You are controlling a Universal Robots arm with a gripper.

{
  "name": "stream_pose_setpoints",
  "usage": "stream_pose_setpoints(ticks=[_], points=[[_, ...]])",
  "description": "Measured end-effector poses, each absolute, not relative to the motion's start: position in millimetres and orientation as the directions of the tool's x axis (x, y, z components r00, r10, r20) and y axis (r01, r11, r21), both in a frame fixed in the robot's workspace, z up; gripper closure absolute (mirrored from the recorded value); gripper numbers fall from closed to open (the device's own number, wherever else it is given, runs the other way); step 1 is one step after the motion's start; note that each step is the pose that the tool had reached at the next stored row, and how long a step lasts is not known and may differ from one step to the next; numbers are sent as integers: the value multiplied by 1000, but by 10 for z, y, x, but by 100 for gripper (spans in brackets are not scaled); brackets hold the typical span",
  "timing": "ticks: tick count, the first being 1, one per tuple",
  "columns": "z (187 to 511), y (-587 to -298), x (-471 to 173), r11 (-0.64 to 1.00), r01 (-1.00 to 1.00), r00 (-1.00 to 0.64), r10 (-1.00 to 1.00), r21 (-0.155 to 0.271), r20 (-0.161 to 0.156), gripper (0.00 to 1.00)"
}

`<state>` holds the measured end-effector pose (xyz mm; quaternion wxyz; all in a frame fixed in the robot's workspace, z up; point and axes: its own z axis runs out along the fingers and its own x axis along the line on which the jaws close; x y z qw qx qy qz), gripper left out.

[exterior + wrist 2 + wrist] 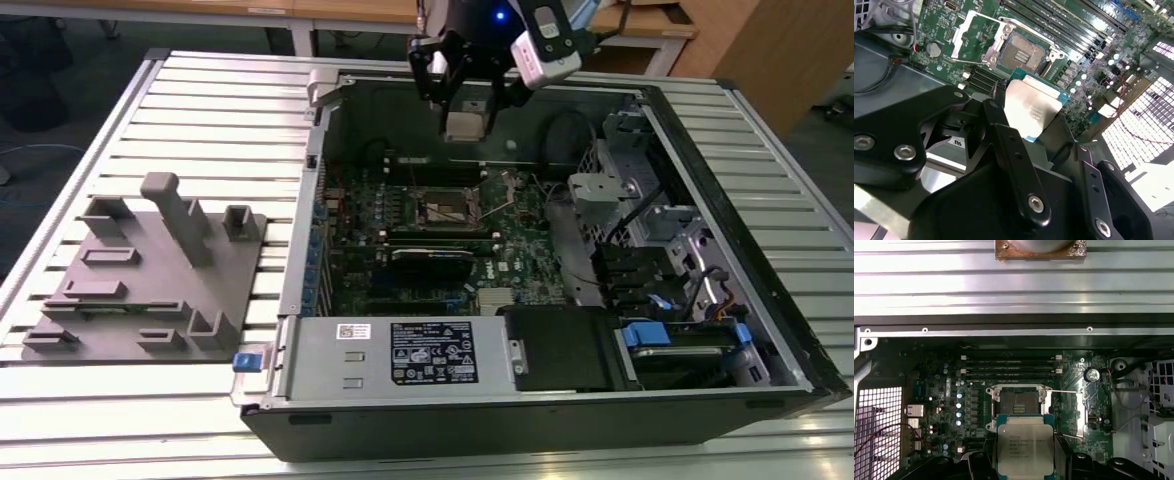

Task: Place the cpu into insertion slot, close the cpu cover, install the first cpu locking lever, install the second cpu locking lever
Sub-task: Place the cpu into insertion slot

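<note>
silver-topped cpu (1024, 450) sits clamped in the jaws of the black gripper (470, 105), held in the air over the open computer case (534, 425) — well above the green motherboard (358, 285). beneath it, in the first wrist view, the insertion slot (1018, 402) lies bare and dark, its cpu cover (960, 35) swung open to one side.

A ribbed metal tabletop (200, 110) is catching bright light. Wooden desks (340, 10) are standing behind it, and dark floor (47, 190) is showing at the exterior view's left.
</note>
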<state>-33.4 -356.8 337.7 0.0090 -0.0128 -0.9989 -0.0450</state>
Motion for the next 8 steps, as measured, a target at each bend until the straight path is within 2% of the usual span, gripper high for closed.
stream_pose_setpoints(ticks=[8], points=[[3291,-3568,-333,996,26,-1000,25,89,19,46]])
